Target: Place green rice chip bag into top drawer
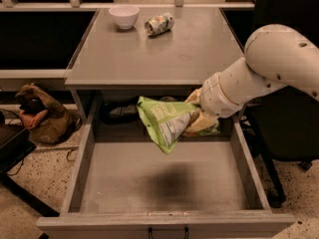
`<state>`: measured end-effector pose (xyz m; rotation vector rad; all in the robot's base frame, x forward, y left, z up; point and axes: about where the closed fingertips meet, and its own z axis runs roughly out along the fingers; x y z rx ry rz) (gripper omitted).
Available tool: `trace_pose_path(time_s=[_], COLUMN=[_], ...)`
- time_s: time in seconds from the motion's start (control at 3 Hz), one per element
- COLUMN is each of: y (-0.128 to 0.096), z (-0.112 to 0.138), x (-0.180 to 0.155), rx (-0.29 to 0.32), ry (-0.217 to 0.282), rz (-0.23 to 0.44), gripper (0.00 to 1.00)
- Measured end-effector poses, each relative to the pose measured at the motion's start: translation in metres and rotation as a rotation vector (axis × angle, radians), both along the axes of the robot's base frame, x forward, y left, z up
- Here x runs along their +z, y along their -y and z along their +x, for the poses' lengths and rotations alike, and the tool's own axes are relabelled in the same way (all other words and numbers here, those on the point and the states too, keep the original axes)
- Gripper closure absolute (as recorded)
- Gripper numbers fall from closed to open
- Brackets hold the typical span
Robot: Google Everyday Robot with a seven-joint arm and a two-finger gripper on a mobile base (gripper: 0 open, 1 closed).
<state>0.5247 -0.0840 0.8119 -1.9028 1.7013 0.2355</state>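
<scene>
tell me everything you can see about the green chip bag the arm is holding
The crinkly light-green foil snack bag has a white printed label panel facing the camera and looks puffed and creased. It hangs tilted in the air with its lower corner pointing down, above the back part of the open grey top drawer, touching neither the drawer nor the grey table. Only the tan-fingered gripper touches it, clamped on the end nearer the arm, just below the table's front edge.
</scene>
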Motion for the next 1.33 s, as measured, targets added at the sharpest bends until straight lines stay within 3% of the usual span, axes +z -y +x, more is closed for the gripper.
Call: trace_pose_path(time_s=[0.67,1.33], y=[0.0,0.0], z=[-0.006,-0.032], x=[-0.011,-0.099], rx=[-0.002,0.003], ry=[-0.014,-0.029], rz=[0.015,0.139], gripper=[1.0,1.0])
